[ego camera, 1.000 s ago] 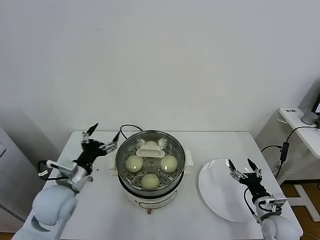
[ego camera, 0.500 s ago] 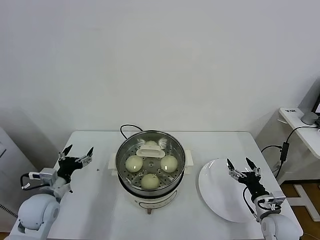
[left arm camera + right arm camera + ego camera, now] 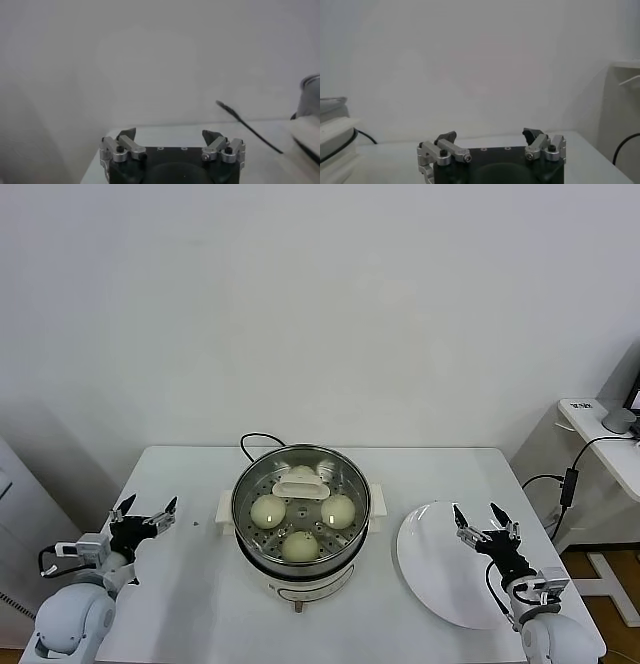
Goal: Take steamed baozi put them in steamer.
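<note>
Looking down on the white surface [image 3: 200, 584], we see the steamer [image 3: 300, 506] at the centre, its shiny steel wall round and bright, its floor pierced with small holes, on a white base with side handles and a black cord [image 3: 252, 442] trailing off at 12 o'clock. Inside it lie the steamed baozi [image 3: 268, 509]: smooth, cream-white domes at 9, 3 and 6 o'clock on the floor, and a shape at 12 o'clock that we take for the fourth, though a flat white handle partly hides it and we cannot be sure. They sit spaced apart, which we judge lets steam rise between them. At 3 o'clock from the steamer lies the flat white plate [image 3: 430, 584], bare and glossy, so we judge the loading done or nearly so. Our left tool [image 3: 143, 515] hangs low at 9 o'clock from the steamer, well apart from it, jaws spread wide and holding nothing; its wrist view shows the two metal fingers [image 3: 125, 145] parted over bare surface. Our right tool [image 3: 478, 519] hovers over the plate at 3 o'clock, likewise spread and empty. Both arms stand clear of the pot, we think, so that nothing knocks the buns or the hot rim
</note>
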Tool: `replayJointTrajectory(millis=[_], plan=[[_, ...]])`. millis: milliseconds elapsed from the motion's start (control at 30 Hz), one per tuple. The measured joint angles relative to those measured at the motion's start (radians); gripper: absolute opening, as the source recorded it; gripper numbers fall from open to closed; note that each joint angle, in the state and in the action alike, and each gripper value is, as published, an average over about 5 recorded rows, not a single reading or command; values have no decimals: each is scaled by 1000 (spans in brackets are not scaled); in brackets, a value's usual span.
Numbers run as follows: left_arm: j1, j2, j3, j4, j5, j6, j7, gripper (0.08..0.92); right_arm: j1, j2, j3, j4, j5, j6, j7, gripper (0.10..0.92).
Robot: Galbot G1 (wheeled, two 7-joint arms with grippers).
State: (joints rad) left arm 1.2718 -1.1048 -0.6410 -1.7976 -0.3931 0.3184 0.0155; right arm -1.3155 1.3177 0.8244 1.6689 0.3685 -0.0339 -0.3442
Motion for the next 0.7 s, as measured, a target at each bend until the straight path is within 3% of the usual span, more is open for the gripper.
replayJointTrajectory(millis=[700], plan=[[-10,-15,14,19,-10,17,1,823,-10,5,36,-2,-24,-16,-7,823]])
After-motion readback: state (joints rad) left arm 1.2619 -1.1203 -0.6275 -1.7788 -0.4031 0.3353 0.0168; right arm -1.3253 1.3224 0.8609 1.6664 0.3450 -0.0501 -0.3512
